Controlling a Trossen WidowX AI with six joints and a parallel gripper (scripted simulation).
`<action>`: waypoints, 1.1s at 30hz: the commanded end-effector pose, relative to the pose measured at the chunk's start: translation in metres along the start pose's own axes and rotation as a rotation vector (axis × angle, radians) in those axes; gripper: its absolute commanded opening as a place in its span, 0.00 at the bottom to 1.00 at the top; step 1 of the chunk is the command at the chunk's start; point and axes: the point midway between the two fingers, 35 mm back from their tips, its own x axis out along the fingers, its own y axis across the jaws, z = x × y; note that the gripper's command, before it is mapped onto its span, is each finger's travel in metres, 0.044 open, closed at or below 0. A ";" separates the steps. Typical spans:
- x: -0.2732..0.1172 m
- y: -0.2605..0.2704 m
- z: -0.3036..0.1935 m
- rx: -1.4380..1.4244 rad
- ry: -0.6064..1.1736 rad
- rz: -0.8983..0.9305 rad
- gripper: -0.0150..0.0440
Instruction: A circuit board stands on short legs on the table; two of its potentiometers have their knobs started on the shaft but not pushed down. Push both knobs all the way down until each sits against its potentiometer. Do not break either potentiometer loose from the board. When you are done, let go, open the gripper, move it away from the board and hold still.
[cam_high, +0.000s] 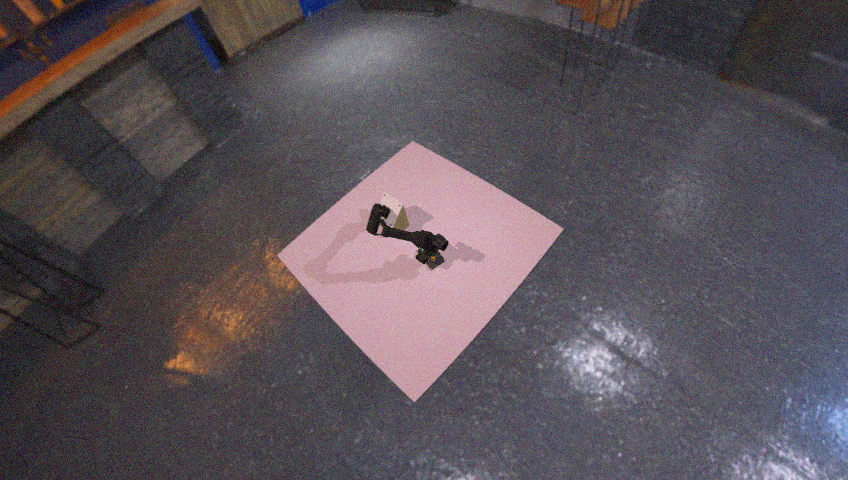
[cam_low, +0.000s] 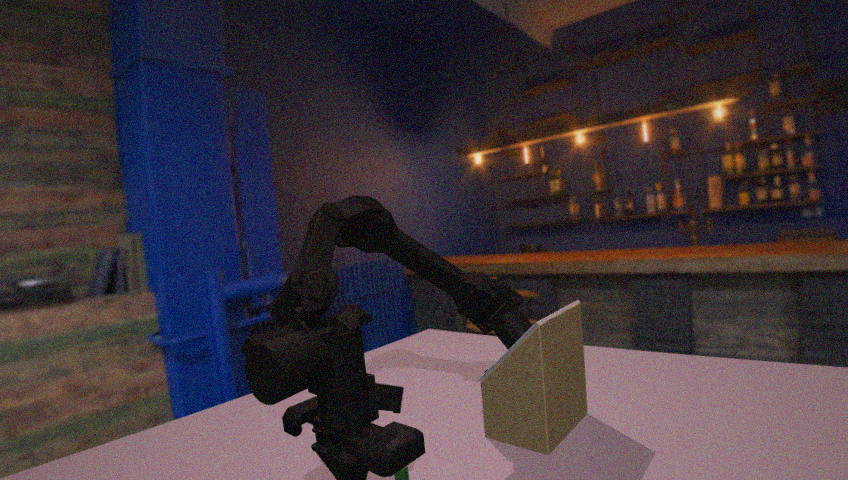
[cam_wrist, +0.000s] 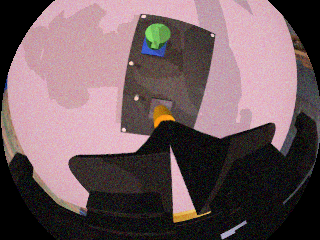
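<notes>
With black pincer (cam_high: 429, 254) (cam_low: 368, 446) (cam_wrist: 166, 126) closed and empty, press the orange cylindrical knob (cam_high: 433, 258) (cam_wrist: 162, 117), seemingly touched, straight down onto the dark rectangular board (cam_high: 436, 264) (cam_wrist: 180, 70) (no sideways shove); then likewise the green flared knob (cam_high: 421, 251) (cam_low: 402, 474) (cam_wrist: 158, 34).
</notes>
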 end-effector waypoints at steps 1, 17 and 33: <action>0.001 0.001 -0.001 0.016 -0.010 0.000 0.25; -0.012 0.001 0.000 0.011 -0.009 0.004 0.48; -0.039 -0.020 0.132 0.008 -0.015 -0.007 1.00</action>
